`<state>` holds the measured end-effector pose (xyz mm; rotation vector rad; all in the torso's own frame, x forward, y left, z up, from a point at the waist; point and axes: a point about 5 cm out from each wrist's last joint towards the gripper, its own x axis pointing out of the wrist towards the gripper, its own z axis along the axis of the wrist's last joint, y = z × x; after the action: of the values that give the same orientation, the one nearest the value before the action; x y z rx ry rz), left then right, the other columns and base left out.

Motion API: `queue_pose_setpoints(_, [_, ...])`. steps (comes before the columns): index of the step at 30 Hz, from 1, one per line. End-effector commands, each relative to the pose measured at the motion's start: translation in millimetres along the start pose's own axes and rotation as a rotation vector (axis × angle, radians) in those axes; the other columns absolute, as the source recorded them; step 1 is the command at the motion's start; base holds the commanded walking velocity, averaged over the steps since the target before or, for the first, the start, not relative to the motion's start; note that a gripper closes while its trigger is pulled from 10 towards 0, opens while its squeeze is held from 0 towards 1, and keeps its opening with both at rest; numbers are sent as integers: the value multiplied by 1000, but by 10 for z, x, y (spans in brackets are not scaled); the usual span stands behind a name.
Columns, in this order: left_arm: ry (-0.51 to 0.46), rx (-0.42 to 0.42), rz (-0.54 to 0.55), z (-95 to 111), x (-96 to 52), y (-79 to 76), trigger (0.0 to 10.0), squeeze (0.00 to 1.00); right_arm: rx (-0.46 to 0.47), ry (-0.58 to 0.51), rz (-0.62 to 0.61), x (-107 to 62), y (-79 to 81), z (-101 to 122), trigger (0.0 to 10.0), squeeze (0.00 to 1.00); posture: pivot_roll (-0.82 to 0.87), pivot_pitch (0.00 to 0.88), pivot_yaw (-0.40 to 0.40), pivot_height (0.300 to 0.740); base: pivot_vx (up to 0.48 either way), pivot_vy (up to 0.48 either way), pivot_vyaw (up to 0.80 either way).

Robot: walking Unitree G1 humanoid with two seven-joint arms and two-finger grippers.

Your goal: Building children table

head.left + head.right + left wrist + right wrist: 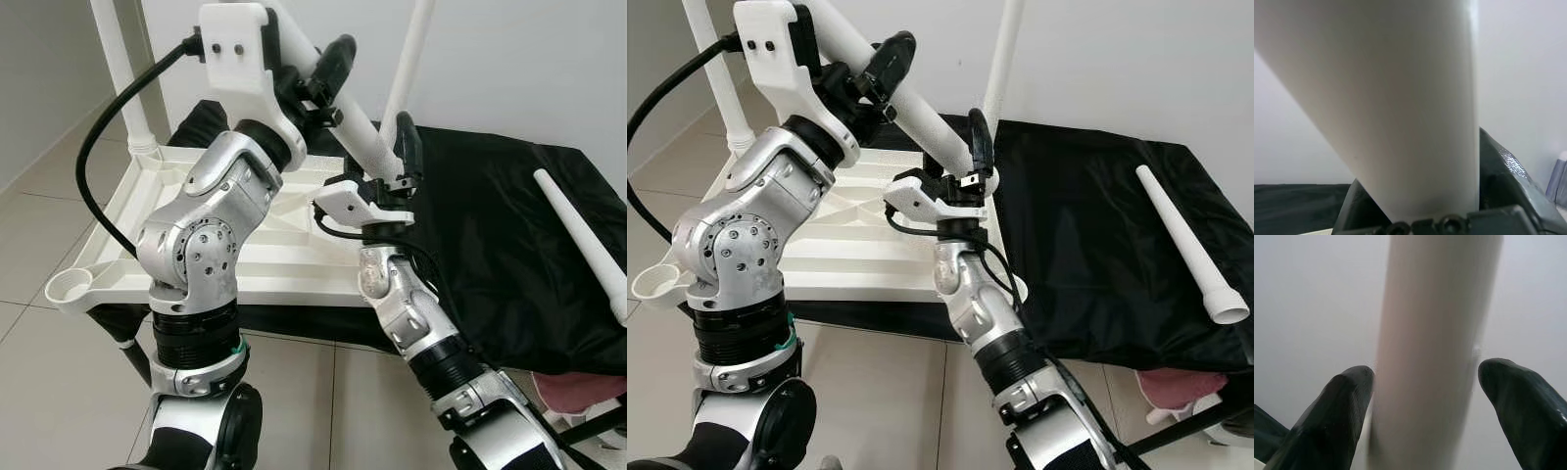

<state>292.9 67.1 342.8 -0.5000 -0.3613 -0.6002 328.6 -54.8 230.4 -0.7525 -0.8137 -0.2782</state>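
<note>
The white children's table (257,262) lies upside down on a black cloth (509,245). Two white legs stand up from it, one at the far left corner (122,69) and one at the back right (411,59). My left gripper (328,69) is shut on a third white leg (364,135), held slanted with its lower end above the table. My right gripper (976,147) is open around that leg's lower part; its black fingers (1347,396) stand on either side of the leg (1435,357), one with a gap. The held leg (1400,98) is close up in the left wrist view.
A loose white leg (1190,240) lies on the black cloth to the right. An open round socket (69,287) marks the table's near left corner. A black cable (93,166) loops beside my left arm. Something pink (1176,387) lies low on the right, above the tiled floor (39,352).
</note>
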Motion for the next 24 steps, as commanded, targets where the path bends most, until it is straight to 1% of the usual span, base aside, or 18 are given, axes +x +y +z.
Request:
queue_pose_setpoints(1, [12, -148, -3, -198, -30, -60, 0, 0, -11, 6, 0, 13, 11, -10, 10000, 0, 84, 0, -36, 740, 0, 0, 0])
queue_pose_setpoints(2, [12, -157, -7, -199, -29, -64, 0, 0, -16, 4, 1, 18, 20, -12, 10000, 0, 85, 0, -37, 740, 0, 0, 0])
queue_pose_setpoints(3, [12, -160, -9, -199, -30, -64, 0, 0, -16, 3, 1, 25, 26, -13, 9373, 0, 85, 0, -37, 740, 0, 0, 0])
queue_pose_setpoints(4, [12, -161, -12, -199, -31, -65, 0, 0, -10, 1, 3, 34, 36, -7, 5686, 0, 85, 0, -38, 740, 0, 0, 0])
queue_pose_setpoints(5, [12, -160, -16, -198, -35, -64, 0, 0, 3, -3, 8, 46, 51, 13, 4627, 0, 87, 0, -39, 740, 0, 0, 0])
queue_pose_setpoints(10, [12, -160, -18, -198, -42, -59, 0, 0, 17, -7, 11, 52, 60, 40, 4588, 0, 89, 0, -41, 740, 0, 0, 0])
queue_pose_setpoints(11, [13, -160, -18, -200, -45, -54, 0, 0, 18, -11, 12, 50, 62, 46, 4078, 0, 90, 0, -42, 740, 0, 0, 0])
queue_pose_setpoints(13, [13, -160, -18, -200, -45, -54, 0, 0, 18, -11, 12, 50, 62, 46, 4078, 0, 90, 0, -42, 740, 0, 0, 0])
queue_pose_setpoints(15, [16, -161, -19, -206, -54, -44, 0, 0, 17, -25, 16, 48, 66, 65, 3686, 0, 90, 0, -43, 740, 0, 0, 0])
queue_pose_setpoints(20, [19, -162, -20, -210, -59, -37, 0, 0, 16, -36, 18, 49, 67, 78, 3569, 0, 90, 0, -43, 740, 0, 0, 0])
queue_pose_setpoints(21, [22, -163, -21, -216, -64, -30, 0, 0, 16, -43, 19, 50, 69, 86, 0, 0, 90, 0, -43, 740, 0, 0, 0])
queue_pose_setpoints(24, [27, -161, -22, -223, -68, -23, 0, 0, 20, -47, 23, 49, 73, 89, 0, 0, 89, 0, -43, 740, 0, 0, 0])
